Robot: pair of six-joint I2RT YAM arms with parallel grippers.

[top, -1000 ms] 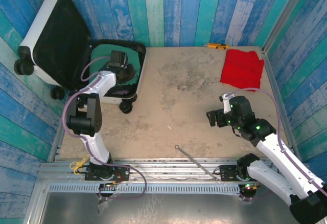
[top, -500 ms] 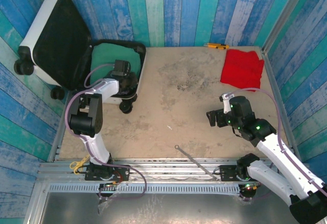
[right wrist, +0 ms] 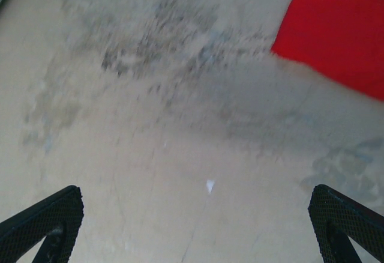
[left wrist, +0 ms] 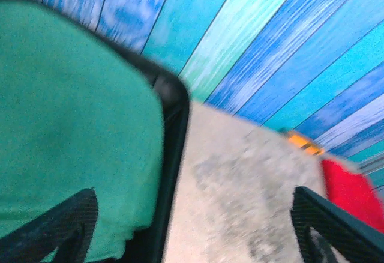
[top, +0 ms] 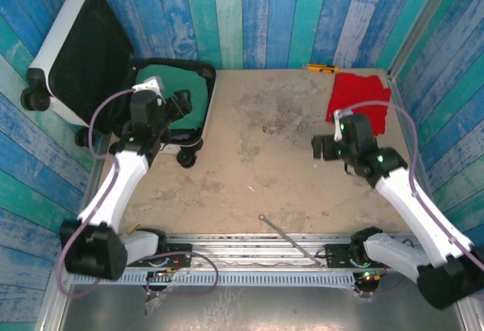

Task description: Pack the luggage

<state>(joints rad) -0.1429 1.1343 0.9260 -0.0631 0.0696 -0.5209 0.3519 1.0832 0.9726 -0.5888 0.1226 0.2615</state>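
The luggage [top: 89, 57] lay at the table's [top: 257, 165] far-left corner with its lid propped against the wall, a green garment [top: 163, 79] lying in the base. The left gripper [top: 180, 103] hung right over that base's near-right edge, fingers [left wrist: 63, 224] spread wide with nothing between them and touching nothing. In the left wrist view, the black rim [left wrist: 174, 149] ran between the spread tips. The right gripper [top: 324, 149] was just as wide apart and empty, poised above bare tabletop with the folded red cloth [top: 361, 98] just beyond it.
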